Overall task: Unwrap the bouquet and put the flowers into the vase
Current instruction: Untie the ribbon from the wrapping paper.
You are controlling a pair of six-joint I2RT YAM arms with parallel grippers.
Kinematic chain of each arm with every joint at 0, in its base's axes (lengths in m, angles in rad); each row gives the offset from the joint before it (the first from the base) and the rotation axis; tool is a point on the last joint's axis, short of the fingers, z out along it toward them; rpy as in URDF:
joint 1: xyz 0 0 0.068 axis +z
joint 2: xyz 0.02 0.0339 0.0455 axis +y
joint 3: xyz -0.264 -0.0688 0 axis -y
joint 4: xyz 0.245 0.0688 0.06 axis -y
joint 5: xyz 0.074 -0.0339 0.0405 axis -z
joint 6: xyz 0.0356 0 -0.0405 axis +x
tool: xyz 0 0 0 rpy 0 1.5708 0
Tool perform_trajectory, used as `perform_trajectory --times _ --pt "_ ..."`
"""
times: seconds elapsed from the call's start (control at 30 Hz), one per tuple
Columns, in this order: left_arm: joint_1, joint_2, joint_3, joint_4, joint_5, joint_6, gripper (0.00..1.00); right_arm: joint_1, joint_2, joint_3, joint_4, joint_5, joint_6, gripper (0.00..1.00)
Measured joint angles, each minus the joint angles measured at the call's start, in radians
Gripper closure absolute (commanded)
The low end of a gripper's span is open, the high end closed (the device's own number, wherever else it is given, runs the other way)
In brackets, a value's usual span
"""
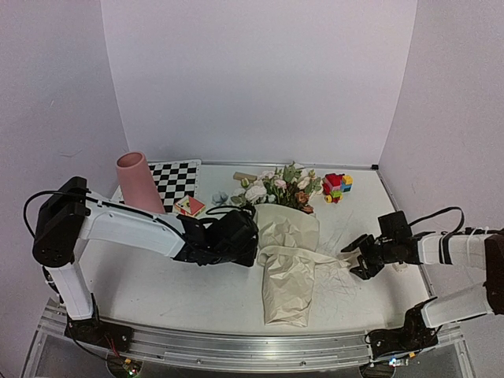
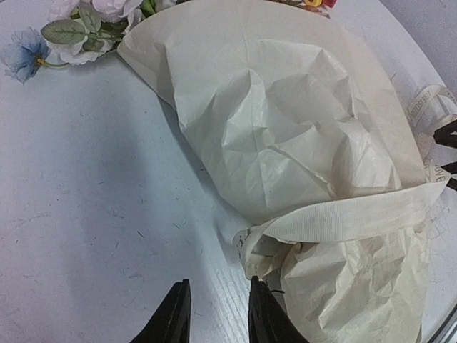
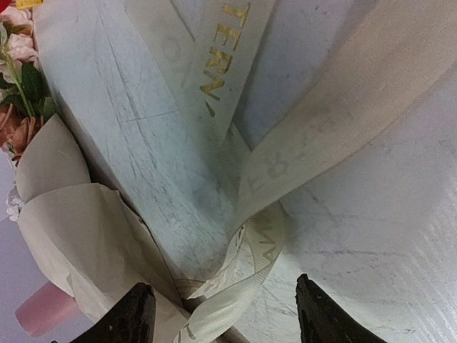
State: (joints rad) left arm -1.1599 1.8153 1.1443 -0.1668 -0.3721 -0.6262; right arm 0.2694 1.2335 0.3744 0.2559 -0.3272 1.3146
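The bouquet lies on the table, its crumpled beige paper [image 1: 287,268] still wrapped round the stems. The flowers [image 1: 279,185] stick out at the far end. A cream ribbon [image 1: 303,253] binds the middle, and its tail runs right. My left gripper [image 1: 253,240] sits at the wrap's left edge. It is open a little over bare table, with one fingertip [image 2: 260,304] against the paper [image 2: 285,121] just below the ribbon [image 2: 350,214]. My right gripper [image 3: 225,314] is open, with a twisted loop of the ribbon [image 3: 260,246] lying between its fingers. The pink vase [image 1: 140,183] stands at the back left.
A black-and-white checkerboard [image 1: 177,179] lies beside the vase, with a small red card [image 1: 189,206] in front of it. A colourful toy-brick block [image 1: 336,187] sits right of the flowers. White walls close off the back and both sides.
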Motion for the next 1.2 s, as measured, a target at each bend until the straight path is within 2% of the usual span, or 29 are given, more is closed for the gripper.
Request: perform_trajectory --times 0.1,0.17,0.37,0.47,0.7,0.87,0.93,1.0,1.2 --pt "0.0 -0.017 -0.011 0.0 -0.009 0.0 0.7 0.027 0.03 0.0 0.028 0.0 0.021 0.33" --pt "-0.001 -0.024 -0.017 0.001 -0.015 0.0 0.7 0.054 0.052 0.0 0.04 0.0 0.037 0.39" --pt "-0.001 -0.037 -0.049 0.0 -0.024 -0.004 0.7 0.121 0.061 0.005 0.059 0.011 0.091 0.86" --pt "-0.001 -0.041 -0.058 0.0 -0.024 -0.005 0.7 0.13 0.005 0.009 0.041 0.04 0.105 0.96" --pt "-0.004 -0.079 -0.06 -0.001 -0.023 -0.003 0.69 0.163 -0.106 0.143 -0.091 0.127 0.062 0.95" --pt "-0.005 -0.139 -0.06 0.0 -0.023 0.001 0.67 0.261 -0.117 0.283 -0.164 0.199 -0.007 0.93" --pt "-0.005 -0.159 -0.06 0.0 -0.024 0.001 0.6 0.315 -0.094 0.37 -0.203 0.235 -0.053 0.93" --pt "-0.005 -0.173 -0.06 -0.001 -0.029 -0.003 0.48 0.362 -0.056 0.464 -0.228 0.258 -0.103 0.93" --pt "-0.005 -0.251 -0.104 -0.026 -0.112 -0.061 0.27 0.512 0.085 0.714 -0.245 0.3 -0.326 0.92"
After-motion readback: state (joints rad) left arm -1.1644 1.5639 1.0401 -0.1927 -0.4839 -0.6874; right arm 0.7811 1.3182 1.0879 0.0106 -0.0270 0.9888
